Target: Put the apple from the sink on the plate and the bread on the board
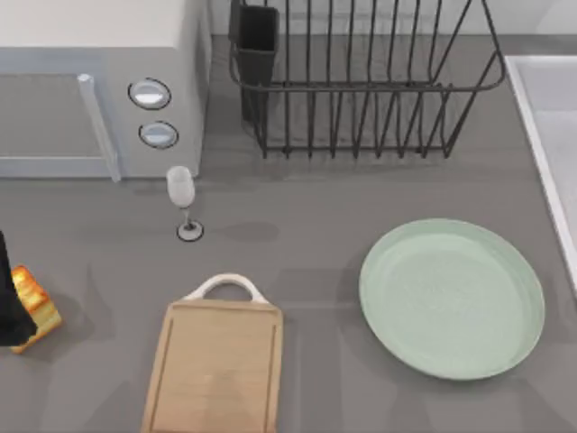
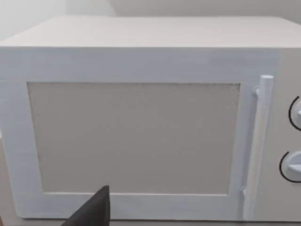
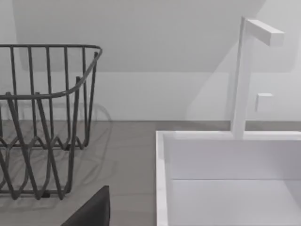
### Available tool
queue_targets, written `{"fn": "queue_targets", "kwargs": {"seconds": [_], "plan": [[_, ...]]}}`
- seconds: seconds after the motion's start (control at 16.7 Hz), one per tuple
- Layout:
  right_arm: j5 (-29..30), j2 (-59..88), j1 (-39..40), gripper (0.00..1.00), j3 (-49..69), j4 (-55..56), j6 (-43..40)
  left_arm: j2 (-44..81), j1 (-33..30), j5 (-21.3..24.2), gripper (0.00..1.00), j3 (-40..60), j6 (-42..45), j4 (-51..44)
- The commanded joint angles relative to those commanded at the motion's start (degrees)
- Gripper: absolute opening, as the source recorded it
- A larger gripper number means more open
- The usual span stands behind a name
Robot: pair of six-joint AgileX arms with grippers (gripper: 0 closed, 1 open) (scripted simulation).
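The bread (image 1: pixel 36 305), golden-orange with pale sides, sits tilted at the table's far left edge. My left gripper (image 1: pixel 11 302) is a dark shape right against the bread's left side; whether it grips the bread I cannot tell. The wooden board (image 1: pixel 216 370) with its white handle lies to the right of the bread, near the front edge. Right of the board lies the mint-green plate (image 1: pixel 453 298), bare. The white sink (image 1: pixel 552 135) runs along the right edge, and its basin (image 3: pixel 225 188) shows bare where visible. The apple is out of view. A dark part of my right gripper (image 3: pixel 91 212) hangs near the sink's corner.
A white microwave (image 1: pixel 90 90) stands at the back left and faces the left wrist camera (image 2: pixel 141 136). A wine glass (image 1: pixel 183 200) stands in front of it. A dark wire dish rack (image 1: pixel 361 81) is at the back centre. A white faucet (image 3: pixel 242 75) rises behind the sink.
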Motion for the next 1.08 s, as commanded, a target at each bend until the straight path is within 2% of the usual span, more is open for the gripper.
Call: {"fn": "queue_targets", "kwargs": {"seconds": [0.78,1.08], "plan": [[0.0,0.6,-0.1,1.00,0.5,-0.4,-0.1,0.0,0.0,0.0,1.00,0.0,0.0,0.0],[0.0,12.3,-2.1,1.00,11.0,-7.3,-2.0,0.0,0.0,0.0,1.00,0.0,0.0,0.0]]}}
